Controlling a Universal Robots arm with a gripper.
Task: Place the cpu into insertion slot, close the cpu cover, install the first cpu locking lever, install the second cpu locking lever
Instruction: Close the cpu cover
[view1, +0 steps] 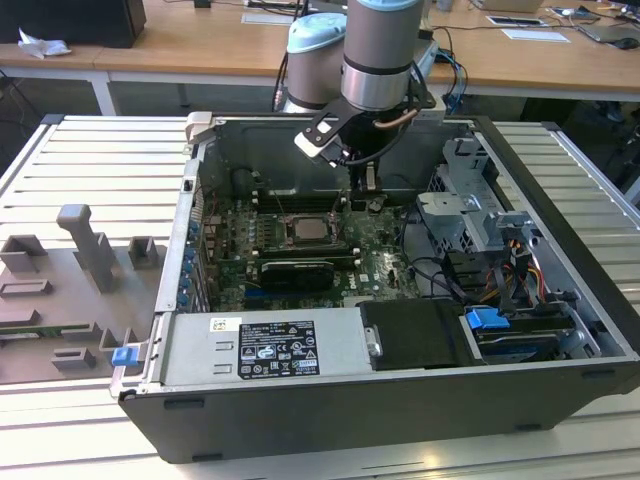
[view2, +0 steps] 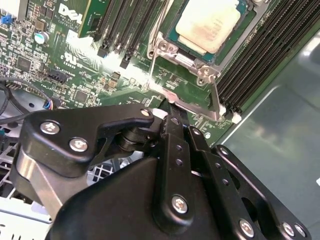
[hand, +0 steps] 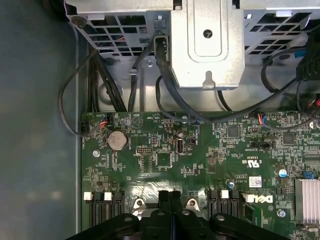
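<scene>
The cpu (view2: 207, 22) lies flat with its silver top showing, also seen in the exterior view as the cpu (view1: 307, 229) at the middle of the green board. The cpu cover (view2: 184, 59) lies down around it as a metal frame, and the insertion slot is hidden beneath both. A thin locking lever (view2: 216, 97) runs along the frame's edge. My gripper (view2: 169, 106) is shut, its black fingers (hand: 164, 200) pressed together, with the tips just beside the cover's end. In the exterior view the gripper (view1: 366, 185) hangs to the right of the cpu.
Long black memory slots (view2: 260, 55) flank the socket. A metal drive cage (hand: 205, 45) with black cables (hand: 165, 85) stands past the board's edge. A black expansion card (view1: 297, 270) and the power supply (view1: 265, 345) lie nearer the front. The case wall (view1: 560, 200) encloses all.
</scene>
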